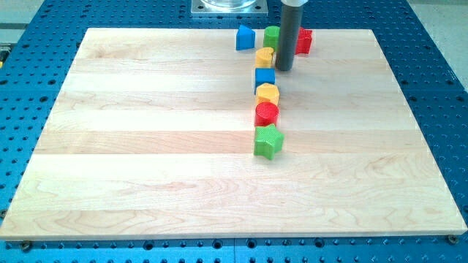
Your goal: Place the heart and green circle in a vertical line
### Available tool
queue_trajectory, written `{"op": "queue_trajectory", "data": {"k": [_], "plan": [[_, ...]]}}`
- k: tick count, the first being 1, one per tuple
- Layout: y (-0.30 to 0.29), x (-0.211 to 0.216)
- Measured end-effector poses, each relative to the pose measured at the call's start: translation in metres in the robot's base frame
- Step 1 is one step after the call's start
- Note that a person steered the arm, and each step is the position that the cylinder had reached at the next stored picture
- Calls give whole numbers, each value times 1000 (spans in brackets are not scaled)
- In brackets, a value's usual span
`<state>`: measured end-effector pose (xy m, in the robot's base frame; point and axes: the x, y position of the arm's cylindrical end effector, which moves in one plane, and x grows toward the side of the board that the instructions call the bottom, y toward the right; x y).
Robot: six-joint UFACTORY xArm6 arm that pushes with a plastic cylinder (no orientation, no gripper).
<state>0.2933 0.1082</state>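
Camera view: my tip [284, 69] just right of yellow heart [265, 57], near board's [146, 146] top edge.

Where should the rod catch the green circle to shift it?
I cannot grip, only push. My tip, at the view's right of the yellow heart, should probably meet the green circle on its right wall, aimed through its centre: off-centre pushes would likely slip off a round wall.

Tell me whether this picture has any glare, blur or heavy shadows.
Camera view: even, soft lighting with no glare on the wooden board; blocks such as the green star are sharp with only faint shadows; my tip looks crisp, right beside the yellow block; the board's edges show perspective narrowing toward the view's top.
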Motion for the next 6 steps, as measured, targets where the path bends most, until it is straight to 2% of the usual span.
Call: {"op": "queue_trajectory", "data": {"k": [1, 4, 5, 6], "plan": [[-4, -32], [-24, -9], [32, -2], [88, 65]]}}
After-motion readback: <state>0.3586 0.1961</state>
